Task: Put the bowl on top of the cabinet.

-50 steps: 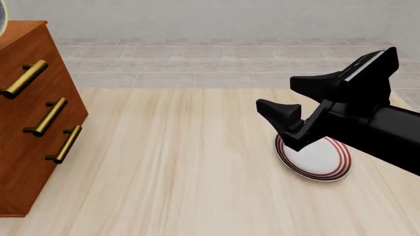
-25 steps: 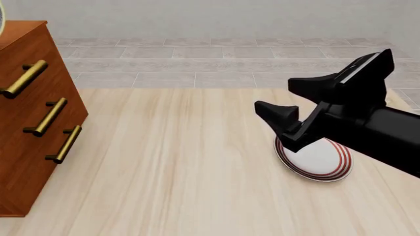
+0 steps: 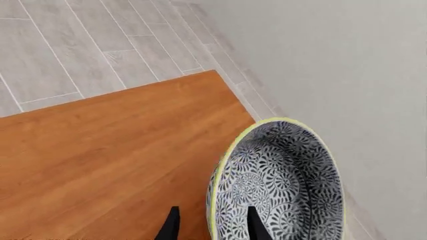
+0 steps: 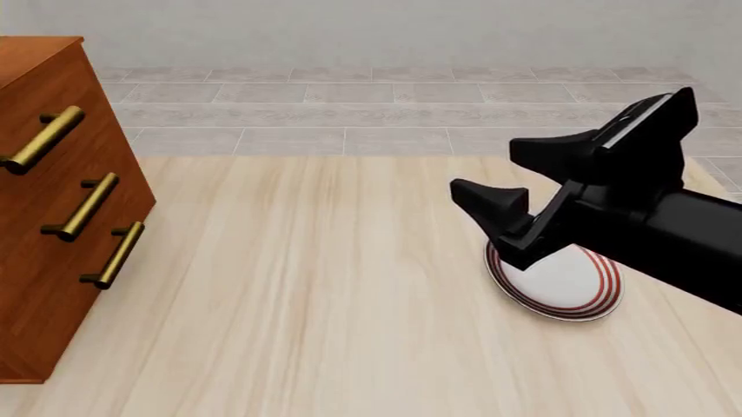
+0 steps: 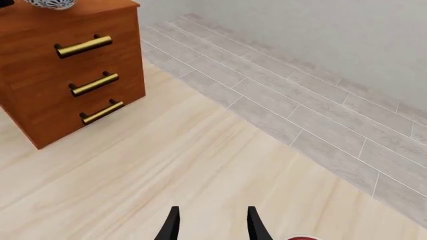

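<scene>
The blue-and-white floral bowl (image 3: 280, 180) with its pale yellow rim is over the cabinet (image 3: 100, 160) top, away from its far corner and well short of the wall. My left gripper (image 3: 212, 210) straddles the rim, one finger inside and one outside. Both fingers show a gap to the rim, so it stands open. The right wrist view catches the bowl (image 5: 50, 3) on top of the three-drawer cabinet (image 5: 67, 65). The front view shows the cabinet (image 4: 47, 261) at the left, with the bowl and left gripper out of frame. My right gripper (image 4: 487, 165) hovers open and empty above the table.
A flat white plate with red rings (image 4: 574, 282) lies on the table under my right arm. Wooden tabletop stretches between cabinet and plate. Grey tiled floor and a pale wall lie beyond the table.
The sliver of bowl at the front view's top-left edge has slid out of frame to the left. My right gripper has shifted slightly left.
</scene>
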You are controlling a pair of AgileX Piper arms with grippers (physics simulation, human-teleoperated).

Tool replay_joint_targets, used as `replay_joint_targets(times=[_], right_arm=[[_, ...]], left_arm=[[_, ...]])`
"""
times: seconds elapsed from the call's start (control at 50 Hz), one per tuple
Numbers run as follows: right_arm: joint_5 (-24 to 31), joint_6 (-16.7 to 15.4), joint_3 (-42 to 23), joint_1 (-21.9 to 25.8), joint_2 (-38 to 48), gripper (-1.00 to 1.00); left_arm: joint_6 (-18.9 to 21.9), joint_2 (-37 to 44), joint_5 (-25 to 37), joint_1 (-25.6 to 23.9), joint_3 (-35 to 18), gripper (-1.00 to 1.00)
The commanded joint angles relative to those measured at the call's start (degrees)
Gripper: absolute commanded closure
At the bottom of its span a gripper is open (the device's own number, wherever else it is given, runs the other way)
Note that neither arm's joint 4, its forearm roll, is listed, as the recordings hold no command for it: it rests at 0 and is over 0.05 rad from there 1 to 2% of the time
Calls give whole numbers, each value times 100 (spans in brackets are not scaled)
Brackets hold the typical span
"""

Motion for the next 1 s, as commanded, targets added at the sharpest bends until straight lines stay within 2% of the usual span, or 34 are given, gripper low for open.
replay_joint_targets(times=[0.02,0.2,0.52,1.0], right_arm=[[12,-7,0,1,-19,-100],[11,-4,4,8,-18,-100],[2,-15,11,9,2,-100],[-32,-39,36,2,49,-100]], left_arm=[[30,-117,49,142,-95,-100],[325,-461,114,648,-411,-100],[289,-719,195,706,-524,-100],[386,-1880,485,187,-281,-100]])
